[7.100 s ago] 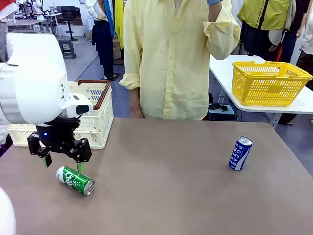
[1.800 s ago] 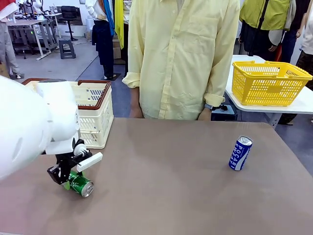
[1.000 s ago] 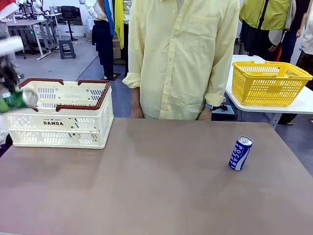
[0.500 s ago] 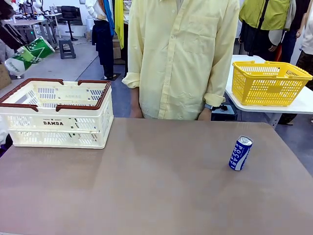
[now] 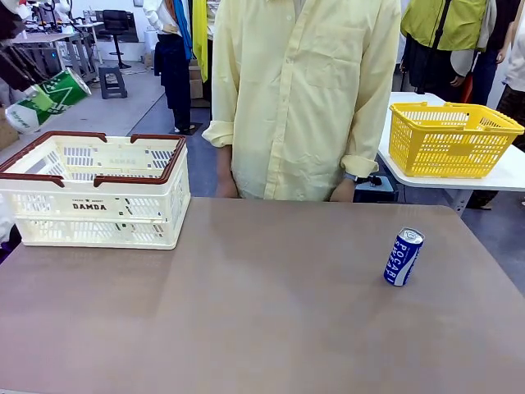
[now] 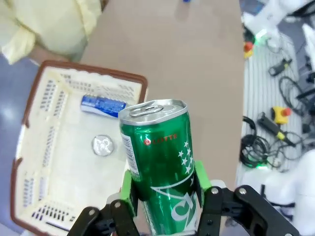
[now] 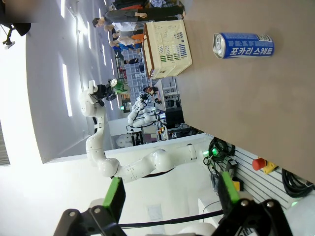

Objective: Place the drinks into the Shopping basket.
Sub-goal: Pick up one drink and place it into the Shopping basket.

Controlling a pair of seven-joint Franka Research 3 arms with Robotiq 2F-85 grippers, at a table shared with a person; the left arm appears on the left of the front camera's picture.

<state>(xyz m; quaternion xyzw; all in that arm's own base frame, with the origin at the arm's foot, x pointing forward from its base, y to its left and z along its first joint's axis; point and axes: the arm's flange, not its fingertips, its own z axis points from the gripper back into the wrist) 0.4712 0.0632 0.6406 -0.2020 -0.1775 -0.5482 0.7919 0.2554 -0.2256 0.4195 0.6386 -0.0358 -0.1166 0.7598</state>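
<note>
Aloft, left gripper (image 6: 164, 182) pinches green can (image 6: 157, 147); right gripper (image 7: 171, 186) spread; basket (image 5: 90, 222) holds blue can (image 6: 103, 104), second can (image 6: 102, 145).

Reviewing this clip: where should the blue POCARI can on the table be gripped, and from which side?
Grip the blue can across its mid-body, probably coming level from the robot's right. It stands upright on the table, nothing beside it, so its round sides are free.

Bright, even indoor light from overhead. Front view sharp; matte table (image 5: 271, 320) evenly lit, soft faint shadows beside Shopping basket (image 5: 98, 205) and blue can (image 5: 403, 257). At far left green can (image 5: 59, 89) smeared by motion blur. Left wrist view: highlight on can's silver top, basket floor softer, edges bent. Right wrist view: left half blown out white, strong wide-angle curving.
</note>
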